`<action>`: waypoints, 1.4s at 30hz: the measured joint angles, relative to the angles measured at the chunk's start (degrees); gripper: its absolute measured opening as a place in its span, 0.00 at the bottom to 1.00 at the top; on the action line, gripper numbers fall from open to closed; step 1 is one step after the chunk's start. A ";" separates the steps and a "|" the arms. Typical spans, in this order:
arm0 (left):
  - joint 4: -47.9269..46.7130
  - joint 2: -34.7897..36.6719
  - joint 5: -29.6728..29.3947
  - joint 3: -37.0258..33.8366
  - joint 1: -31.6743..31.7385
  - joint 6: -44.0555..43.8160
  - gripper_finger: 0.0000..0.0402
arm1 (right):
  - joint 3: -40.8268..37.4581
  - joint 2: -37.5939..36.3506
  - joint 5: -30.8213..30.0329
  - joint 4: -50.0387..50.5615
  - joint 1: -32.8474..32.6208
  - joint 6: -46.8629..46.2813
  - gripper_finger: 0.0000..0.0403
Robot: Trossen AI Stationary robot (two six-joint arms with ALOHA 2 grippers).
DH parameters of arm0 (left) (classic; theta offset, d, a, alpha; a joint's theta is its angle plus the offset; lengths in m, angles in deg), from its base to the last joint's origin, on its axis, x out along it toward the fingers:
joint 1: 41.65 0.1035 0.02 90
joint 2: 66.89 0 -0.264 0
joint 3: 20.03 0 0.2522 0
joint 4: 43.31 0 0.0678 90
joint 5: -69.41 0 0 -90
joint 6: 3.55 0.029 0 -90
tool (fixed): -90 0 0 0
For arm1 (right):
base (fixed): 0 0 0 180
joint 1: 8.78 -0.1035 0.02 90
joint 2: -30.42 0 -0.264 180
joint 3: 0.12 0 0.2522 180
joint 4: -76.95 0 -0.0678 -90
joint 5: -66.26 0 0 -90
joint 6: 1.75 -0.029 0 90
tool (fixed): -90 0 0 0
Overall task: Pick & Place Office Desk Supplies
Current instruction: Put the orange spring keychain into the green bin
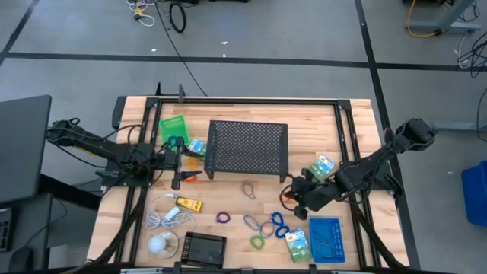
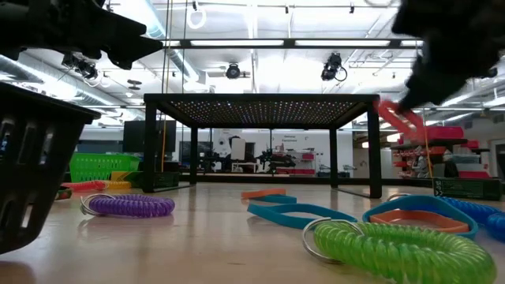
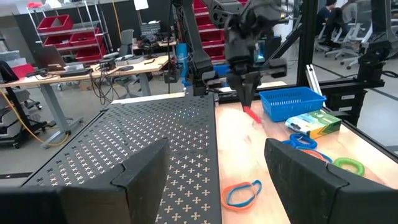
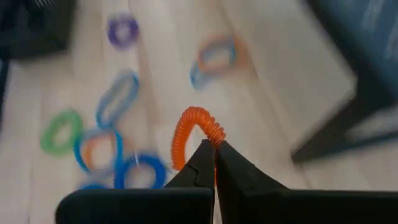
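Observation:
My right gripper (image 4: 215,149) is shut on an orange coiled loop (image 4: 189,127), above the table's right half in front of the black mesh stand (image 1: 247,147). The low view shows the loop (image 2: 397,117) well above the tabletop. Below it lie blue, green and purple loops (image 1: 278,221) and a green-blue packet (image 1: 297,243) beside the blue tray (image 1: 326,238). My left gripper (image 3: 214,180) stands open and level at the mesh stand's left side, holding nothing. My right gripper pinches one spot of the orange loop's coil (image 4: 213,138) between its two fingertips. The fingers slant down toward the table. The loop sticks out beyond the fingertips and is lifted clear of the table.
A green tray (image 1: 173,127) and a packet (image 1: 196,146) lie at the far left. A yellow block (image 1: 189,203), white cable (image 1: 169,217), white ball (image 1: 160,243) and black tray (image 1: 204,248) lie near left. Another packet (image 1: 323,165) lies by the right arm.

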 joint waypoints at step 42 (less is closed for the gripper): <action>29.97 -31.78 12.50 10.58 12.57 -11.25 0.68 | 10.11 15.50 -0.24 -57.86 23.30 46.07 0.00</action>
